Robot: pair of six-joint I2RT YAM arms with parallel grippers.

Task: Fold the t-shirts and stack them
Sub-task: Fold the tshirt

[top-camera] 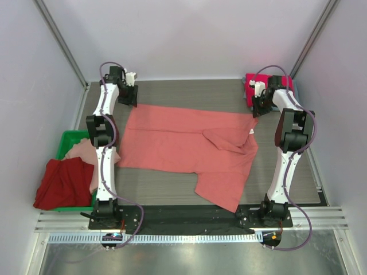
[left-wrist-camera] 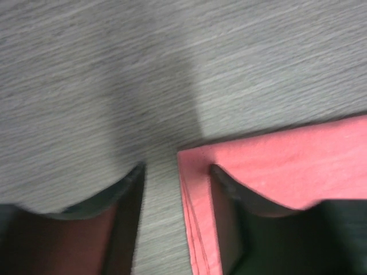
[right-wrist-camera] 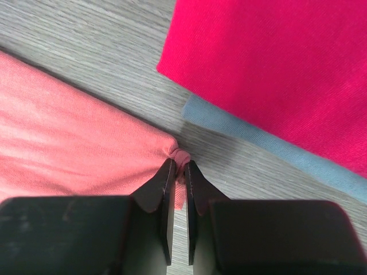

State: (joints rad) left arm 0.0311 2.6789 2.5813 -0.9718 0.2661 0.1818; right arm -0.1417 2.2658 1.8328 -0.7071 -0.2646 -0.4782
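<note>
The left arm (top-camera: 105, 172) and right arm (top-camera: 282, 169) are wearing white shells between black joints, purple cables (top-camera: 141, 217) are looping alongside, and the wedge-shaped jaws are showing matte black.

Grey-blue t-shirt (right-wrist-camera: 258, 134), all but 1 strip under magenta t-shirt (right-wrist-camera: 275, 63).

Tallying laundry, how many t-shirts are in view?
5: salmon shirt spread mid-table; magenta shirt folded far right, atop grey-blue shirt; dark red shirt and pale pink shirt at the green bin, left. Others may be hidden.
</note>
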